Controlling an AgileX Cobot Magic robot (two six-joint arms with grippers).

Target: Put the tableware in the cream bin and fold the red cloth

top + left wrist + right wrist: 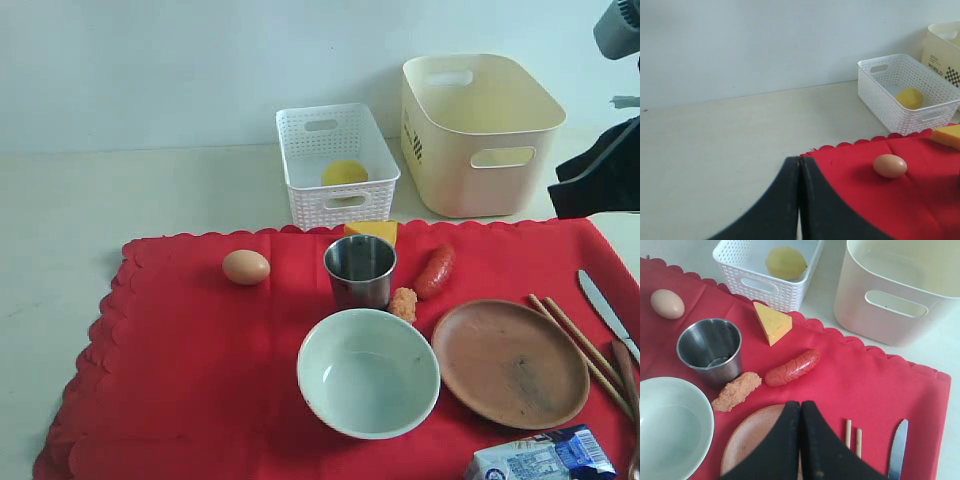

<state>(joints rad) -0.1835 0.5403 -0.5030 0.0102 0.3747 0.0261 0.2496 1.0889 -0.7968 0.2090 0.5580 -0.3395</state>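
Note:
The red cloth (180, 370) lies spread flat with the tableware on it. A pale bowl (368, 372) sits in front of a steel cup (360, 270). To the right are a brown plate (510, 362), chopsticks (578, 342) and a knife (607, 312). The cream bin (470, 180) stands behind the cloth at the back right. My right gripper (801, 402) is shut and empty above the plate (747, 440), near the chopsticks (853, 435) and knife (898, 447). My left gripper (799, 159) is shut and empty, held high and pointing toward the cloth's scalloped corner (840, 150). It does not show in the exterior view.
A white lattice basket (340, 205) holding a lemon (344, 172) stands left of the bin. On the cloth lie an egg (246, 267), a cheese wedge (372, 230), a sausage (435, 270), a fried nugget (403, 303) and a blue-white carton (540, 458). The right arm (600, 170) hangs at the right edge.

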